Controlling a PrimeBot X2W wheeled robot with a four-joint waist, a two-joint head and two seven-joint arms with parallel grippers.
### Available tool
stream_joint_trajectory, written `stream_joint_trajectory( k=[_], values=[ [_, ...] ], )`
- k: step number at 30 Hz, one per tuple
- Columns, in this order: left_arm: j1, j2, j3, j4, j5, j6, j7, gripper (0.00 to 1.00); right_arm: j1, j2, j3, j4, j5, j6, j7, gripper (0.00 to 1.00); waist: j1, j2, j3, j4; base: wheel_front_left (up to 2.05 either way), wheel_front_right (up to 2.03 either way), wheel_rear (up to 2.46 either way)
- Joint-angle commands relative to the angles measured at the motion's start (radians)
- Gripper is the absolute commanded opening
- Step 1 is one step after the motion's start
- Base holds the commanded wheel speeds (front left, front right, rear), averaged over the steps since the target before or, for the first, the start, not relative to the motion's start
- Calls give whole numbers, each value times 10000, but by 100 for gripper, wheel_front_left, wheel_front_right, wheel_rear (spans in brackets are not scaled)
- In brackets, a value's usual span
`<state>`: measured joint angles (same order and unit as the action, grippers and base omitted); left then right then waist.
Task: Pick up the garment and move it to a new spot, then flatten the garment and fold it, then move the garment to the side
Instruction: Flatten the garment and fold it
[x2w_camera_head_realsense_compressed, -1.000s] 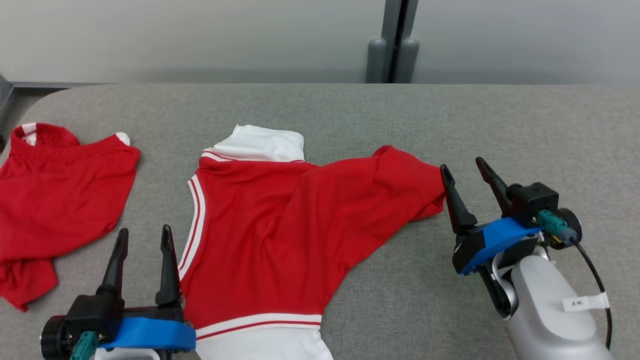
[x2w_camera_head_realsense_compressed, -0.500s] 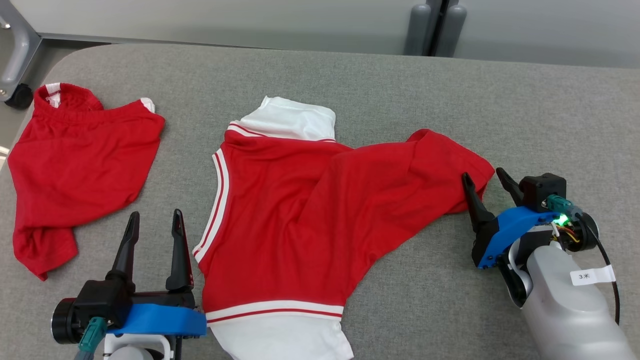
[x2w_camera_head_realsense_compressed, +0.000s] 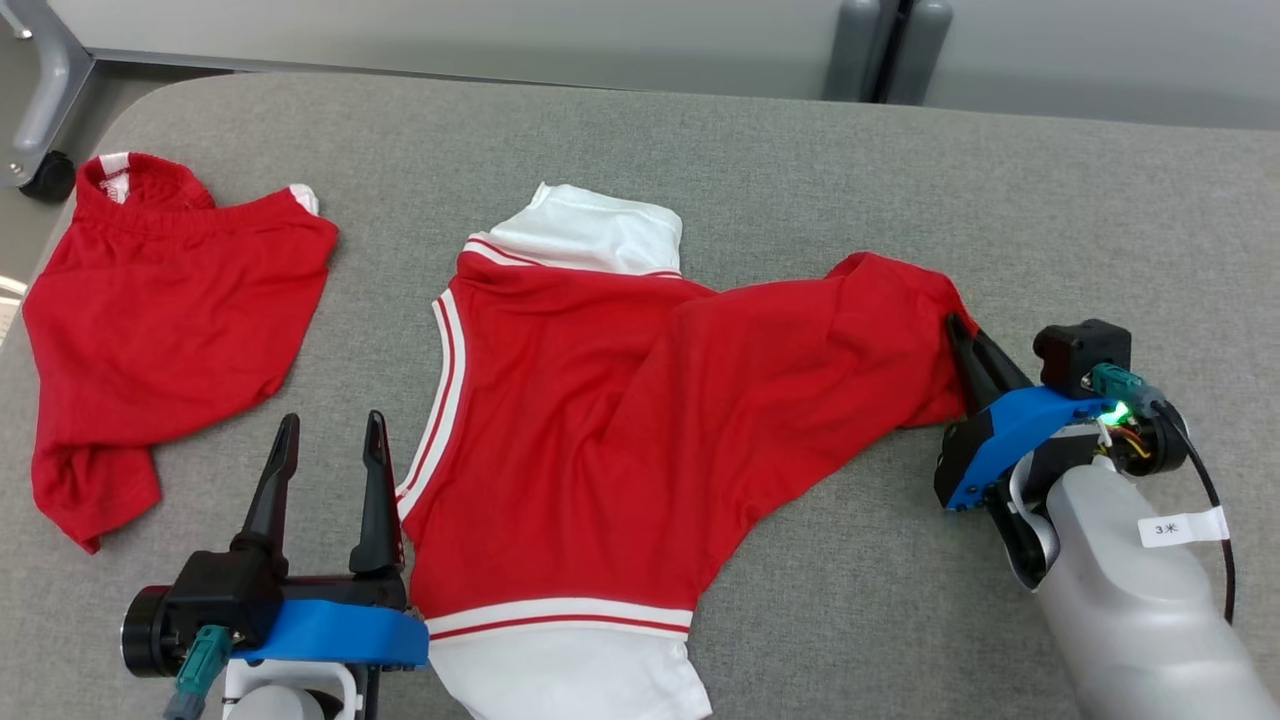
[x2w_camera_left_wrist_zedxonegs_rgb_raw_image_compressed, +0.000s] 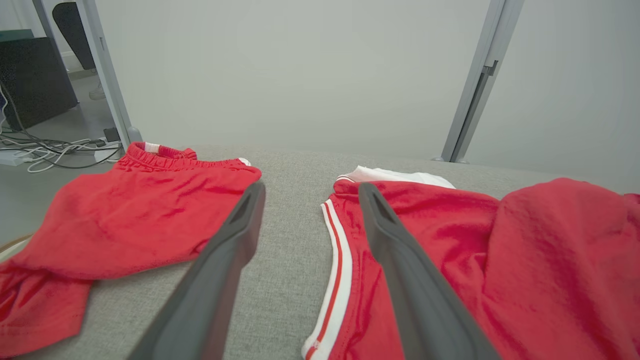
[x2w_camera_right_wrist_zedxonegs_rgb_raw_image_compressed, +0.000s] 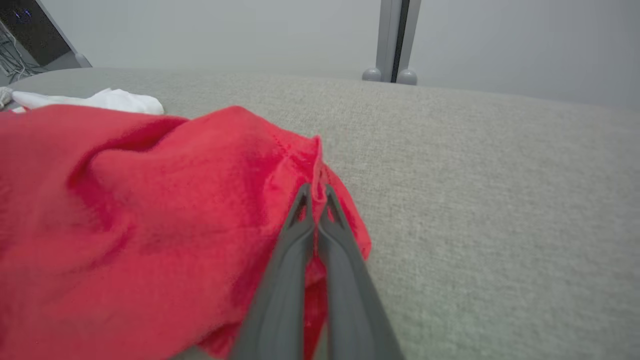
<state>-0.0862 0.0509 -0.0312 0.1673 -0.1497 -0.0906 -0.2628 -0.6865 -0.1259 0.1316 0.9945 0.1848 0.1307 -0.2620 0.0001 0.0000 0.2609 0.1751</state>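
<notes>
Presently entered, four items.

Item one: a red top (x2w_camera_head_realsense_compressed: 600, 420) with white striped trim, laid near the middle of the grey table (x2w_camera_head_realsense_compressed: 760, 140). It was found rumpled, with one side drawn out toward the robot's right and white cloth shown at its far and near edges.

Item two: red shorts (x2w_camera_head_realsense_compressed: 170, 300), set well apart at the left end of the table and touched by nothing.

Item three: the right gripper (x2w_camera_head_realsense_compressed: 960, 335), whose fingers (x2w_camera_right_wrist_zedxonegs_rgb_raw_image_compressed: 295, 240) were pressed together on the far right edge of the top. A thin fold of red cloth was pinched at the hem. The cloth around the grip was seen lying on the table, not lifted.

Item four: the left gripper (x2w_camera_head_realsense_compressed: 332, 425), held just beside the striped left edge of the top, its fingers spread wide with nothing between them.

Progress: the task was judged to be already under way, at the flattening. One edge only was gripped, and nothing was raised at this moment. The fold and the final move aside were both judged to be outstanding.
</notes>
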Motion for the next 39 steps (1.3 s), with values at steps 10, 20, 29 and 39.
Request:
stream_joint_trajectory(
  k=[10, 20, 29, 39],
  values=[
    [428, -9, 201, 164, -140, 61, -29, 100, 1918, -2, 547, -2640, 1046, 1, -41, 0, -1, 0, -888, -860, 0, 0, 0],
    [989, -9, 503, 140, -123, 58, -29, 100, 4255, -67, 753, -4670, 1731, 1, -41, 0, -1, 0, -1604, -1837, 0, 0, 0],
    [972, -6, 585, 145, -158, 12, -29, 100, 6195, -285, 355, -5427, 2169, 1, -43, 0, -1, 0, -1652, -2248, 0, 0, 0],
    [950, -6, 594, 139, -136, -29, -29, 100, 7192, -429, -170, -5076, 2237, 1, 106, 97, -1, 0, -1552, -2303, 0, 0, 0]
  ],
)
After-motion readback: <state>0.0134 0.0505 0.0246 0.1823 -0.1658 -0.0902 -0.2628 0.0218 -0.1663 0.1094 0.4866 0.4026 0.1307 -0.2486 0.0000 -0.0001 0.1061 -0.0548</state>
